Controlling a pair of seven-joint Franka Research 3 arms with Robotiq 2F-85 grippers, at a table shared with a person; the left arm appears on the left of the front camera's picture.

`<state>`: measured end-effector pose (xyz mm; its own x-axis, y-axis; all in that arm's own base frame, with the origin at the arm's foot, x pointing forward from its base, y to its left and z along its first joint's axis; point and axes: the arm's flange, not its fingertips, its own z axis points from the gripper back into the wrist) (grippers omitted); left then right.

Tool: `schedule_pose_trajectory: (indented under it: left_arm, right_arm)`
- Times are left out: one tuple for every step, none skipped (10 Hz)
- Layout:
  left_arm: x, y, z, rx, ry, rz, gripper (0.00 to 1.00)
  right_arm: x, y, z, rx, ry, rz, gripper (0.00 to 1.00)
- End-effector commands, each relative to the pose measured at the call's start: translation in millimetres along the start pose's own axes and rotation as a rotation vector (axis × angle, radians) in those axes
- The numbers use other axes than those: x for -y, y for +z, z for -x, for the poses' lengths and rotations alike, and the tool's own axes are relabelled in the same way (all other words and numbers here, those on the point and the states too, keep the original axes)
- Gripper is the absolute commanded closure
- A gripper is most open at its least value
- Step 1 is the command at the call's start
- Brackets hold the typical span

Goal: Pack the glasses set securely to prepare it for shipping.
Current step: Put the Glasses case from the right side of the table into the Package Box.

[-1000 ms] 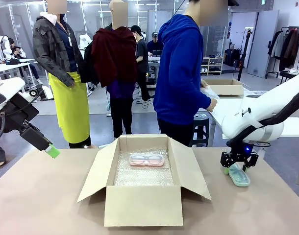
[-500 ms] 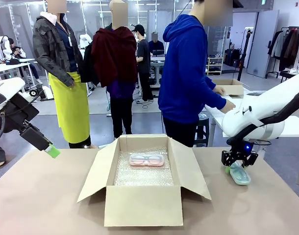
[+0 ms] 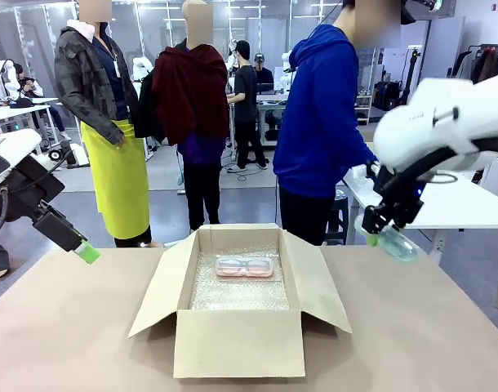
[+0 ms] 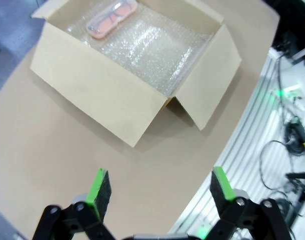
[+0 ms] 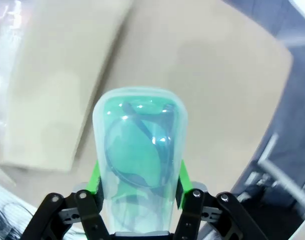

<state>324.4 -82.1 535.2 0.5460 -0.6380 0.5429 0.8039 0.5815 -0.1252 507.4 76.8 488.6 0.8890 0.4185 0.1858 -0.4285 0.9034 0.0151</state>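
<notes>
**Packing scene.** The mint green case (image 5: 140, 145) is clamped across its width by the right gripper (image 3: 381, 228) and held above the table's (image 3: 61, 335) right edge. Its long axis is aligned with the fingers and tilted downward. The pink case (image 3: 244, 267) lies crosswise on bubble wrap (image 3: 237, 298) at the far wall of the open box (image 3: 239, 347), with the near floor left free. The left gripper (image 4: 156, 186) is spread wide and empty over the left edge.

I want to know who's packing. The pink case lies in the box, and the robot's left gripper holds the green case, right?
Not quite: the right gripper holds the green case, as the right wrist view shows. The left gripper is open and empty. The pink case does lie in the box.
</notes>
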Motion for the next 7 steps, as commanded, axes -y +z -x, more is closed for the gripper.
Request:
schedule_pose_trajectory:
  left_arm:
    - [-2,0,1,0.024,-0.017,0.013,0.0]
    - [-2,0,1,0.024,-0.017,0.013,0.0]
    - [-2,0,1,0.024,-0.017,0.013,0.0]
    - [-2,0,1,0.024,-0.017,0.013,0.0]
    - [-2,0,1,0.024,-0.017,0.013,0.0]
    - [-2,0,1,0.024,-0.017,0.013,0.0]
    - [-2,0,1,0.024,-0.017,0.013,0.0]
  right_arm:
    - [-43,22,-2,-0.007,0.377,0.026,0.69]
    - [-72,33,-14,0.012,0.503,0.067,0.69]
    - [-104,39,-31,0.028,0.641,0.044,0.69]
    - [-133,38,-49,0.03,0.74,0.042,0.69]
    - [-160,32,-69,0.022,0.794,0.073,0.69]
    - [-187,25,-88,0.023,0.821,0.113,0.69]
    - [-213,17,-104,0.025,0.871,0.077,0.69]
